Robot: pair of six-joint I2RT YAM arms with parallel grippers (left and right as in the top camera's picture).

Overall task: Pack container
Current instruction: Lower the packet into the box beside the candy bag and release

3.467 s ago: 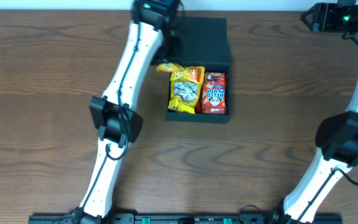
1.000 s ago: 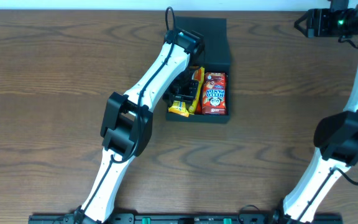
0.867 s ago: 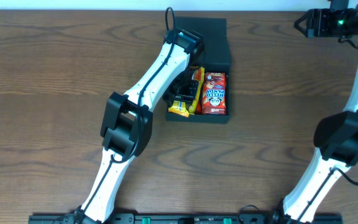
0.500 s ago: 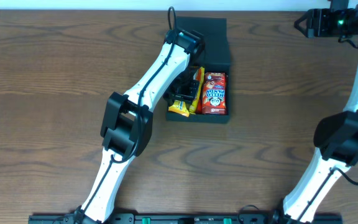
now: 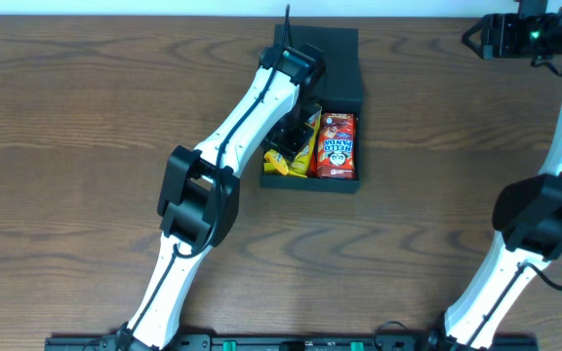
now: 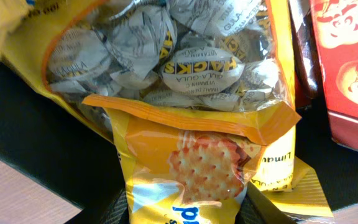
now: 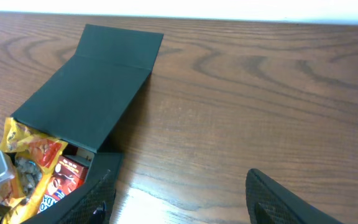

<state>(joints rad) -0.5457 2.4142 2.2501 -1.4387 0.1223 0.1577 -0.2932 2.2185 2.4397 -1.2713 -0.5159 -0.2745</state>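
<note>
The container (image 5: pixel 358 146), a dark box with its flap lid (image 5: pixel 325 60) laid back, sits at the table's far middle. Its right half holds a red Hello Panda box (image 5: pixel 337 146). A clear yellow-edged bag of Hacks candies (image 6: pixel 166 56) lies in the left half. My left gripper (image 5: pixel 286 148) is down in that left half, shut on a yellow cracker packet (image 6: pixel 191 168) lying over the bag's near end, with its fingers (image 6: pixel 114 208) on either side. Another yellow wrapper (image 6: pixel 288 180) pokes out beside it. My right gripper (image 7: pixel 182 205) hangs open and empty far off at the back right.
Bare brown wooden table (image 5: pixel 437 195) surrounds the box. The left arm (image 5: pixel 232 127) stretches diagonally from the front edge to the box. The right arm's elbow (image 5: pixel 544 210) stands at the right side.
The left arm has come from behind the box down into its left half with the cracker packet. In the last second packet and wrist shifted slightly toward the back. The right arm has stayed still.
</note>
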